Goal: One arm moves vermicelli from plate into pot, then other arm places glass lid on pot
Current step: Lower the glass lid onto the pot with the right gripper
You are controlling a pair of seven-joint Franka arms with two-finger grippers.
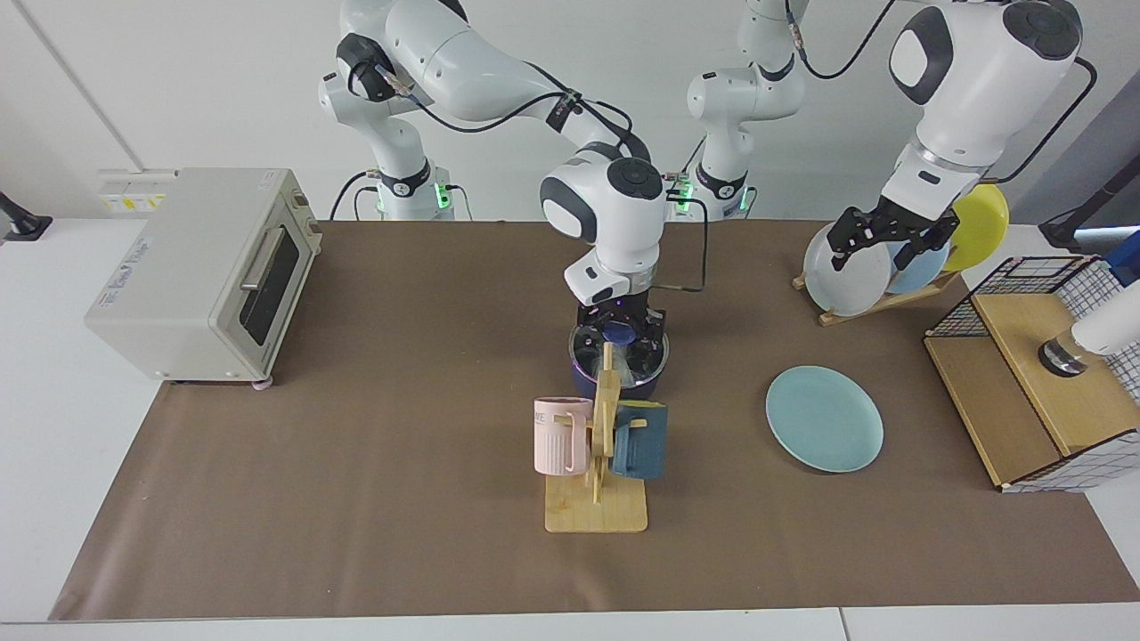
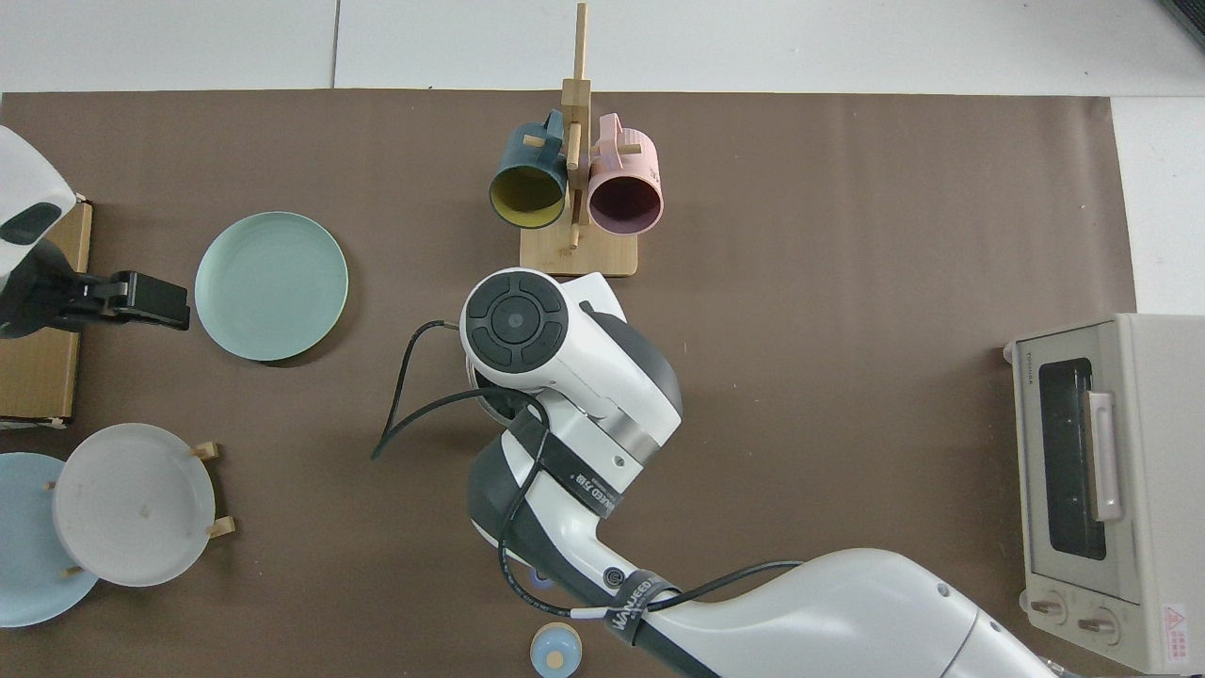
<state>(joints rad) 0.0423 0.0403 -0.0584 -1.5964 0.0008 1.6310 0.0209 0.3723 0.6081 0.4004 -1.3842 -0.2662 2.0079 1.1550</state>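
At the middle of the table my right gripper (image 1: 621, 331) is shut on the blue knob of the glass lid (image 1: 623, 356). The lid lies level at the rim of the dark blue pot (image 1: 583, 383), which the mug stand half hides. In the top view the right arm covers the pot; only a sliver of the lid's rim (image 2: 483, 395) shows. The teal plate (image 1: 824, 418) (image 2: 271, 285) is bare. The vermicelli is hidden. My left gripper (image 1: 877, 245) (image 2: 141, 299) waits open, high by the plate rack.
A wooden mug stand (image 1: 595, 499) with a pink and a dark blue mug stands just in front of the pot. A toaster oven (image 1: 205, 267) sits at the facing view's left. A plate rack (image 1: 855, 307) and a wire-framed wooden box (image 1: 1033, 374) are at its right.
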